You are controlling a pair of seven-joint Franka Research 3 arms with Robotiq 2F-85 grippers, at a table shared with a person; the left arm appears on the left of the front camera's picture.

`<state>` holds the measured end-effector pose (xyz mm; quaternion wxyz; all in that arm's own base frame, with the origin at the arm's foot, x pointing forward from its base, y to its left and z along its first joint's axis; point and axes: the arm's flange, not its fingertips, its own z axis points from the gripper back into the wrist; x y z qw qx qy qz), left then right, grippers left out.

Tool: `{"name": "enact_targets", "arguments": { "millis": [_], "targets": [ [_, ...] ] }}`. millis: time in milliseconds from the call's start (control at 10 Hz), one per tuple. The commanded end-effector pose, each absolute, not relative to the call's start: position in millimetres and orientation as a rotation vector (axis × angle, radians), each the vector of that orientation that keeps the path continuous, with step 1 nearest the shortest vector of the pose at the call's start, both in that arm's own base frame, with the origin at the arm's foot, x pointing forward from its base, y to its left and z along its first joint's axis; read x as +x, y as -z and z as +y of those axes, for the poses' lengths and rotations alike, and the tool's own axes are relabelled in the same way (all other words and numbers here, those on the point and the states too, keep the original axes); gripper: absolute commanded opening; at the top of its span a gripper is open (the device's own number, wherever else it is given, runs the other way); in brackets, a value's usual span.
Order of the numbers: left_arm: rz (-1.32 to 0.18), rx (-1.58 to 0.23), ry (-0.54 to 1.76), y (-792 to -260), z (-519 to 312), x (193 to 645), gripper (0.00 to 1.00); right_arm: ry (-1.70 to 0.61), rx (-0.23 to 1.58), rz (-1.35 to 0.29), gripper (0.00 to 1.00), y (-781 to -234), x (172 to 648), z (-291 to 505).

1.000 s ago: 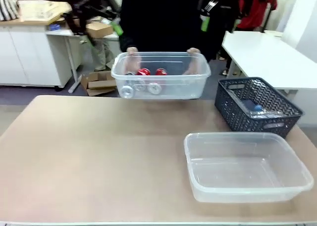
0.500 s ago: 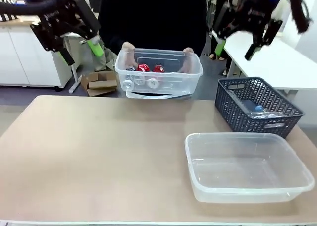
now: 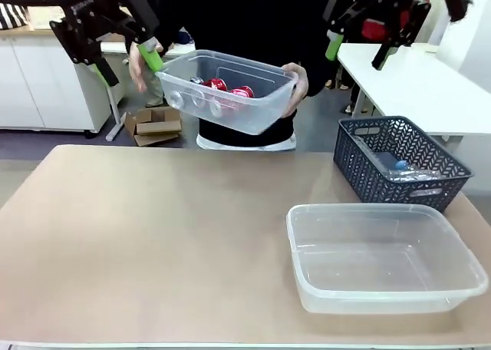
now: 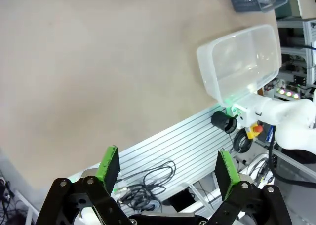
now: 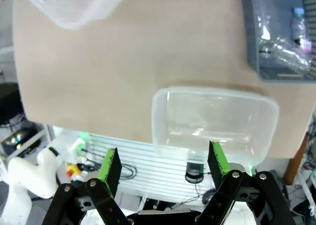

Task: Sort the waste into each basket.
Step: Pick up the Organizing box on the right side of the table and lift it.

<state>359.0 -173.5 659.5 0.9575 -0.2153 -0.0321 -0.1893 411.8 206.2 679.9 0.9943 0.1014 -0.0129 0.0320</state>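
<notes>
A person across the table holds a clear basket (image 3: 265, 108) in one hand, tilted, with crushed red and silver cans (image 3: 228, 88) inside. A second clear basket (image 3: 383, 301) sits on the table at the front right and holds nothing. Clear plastic bottles (image 3: 396, 169) lie in a dark lattice basket (image 3: 368, 183). My left gripper (image 3: 126, 64) hangs open high at the far left, beside the held basket. My right gripper (image 3: 357, 52) hangs open high at the far right. Both wrist views look straight down past open grippers (image 4: 167, 166) (image 5: 164, 162) with nothing between the fingers.
The dark lattice basket (image 5: 279, 72) stands at the table's right edge behind the clear basket (image 5: 160, 136). The tan table top (image 3: 153, 235) is bare on its left and middle. A white table (image 3: 430, 89) stands behind on the right.
The person has lifted the basket of cans, shifted it left and tilted it. Both arms have moved a little high above the far side, still open.
</notes>
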Motion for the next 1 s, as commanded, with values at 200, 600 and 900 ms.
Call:
{"name": "enact_targets", "arguments": {
  "millis": [200,600,900],
  "targets": [
    [-0.058,-0.44,0.386,-661.9,-173.8,357.2,1.0,-0.063,0.199,-0.017,0.91,-681.9,411.9,205.8],
    [-0.074,-0.518,0.374,-639.2,-214.8,341.3,1.0,-0.144,0.203,-0.082,0.91,-696.1,349.1,167.9],
    [-0.047,-0.595,0.469,-569.9,-308.9,316.8,1.0,-0.078,0.353,-0.19,0.91,-682.2,277.2,59.7]
  ]
}}
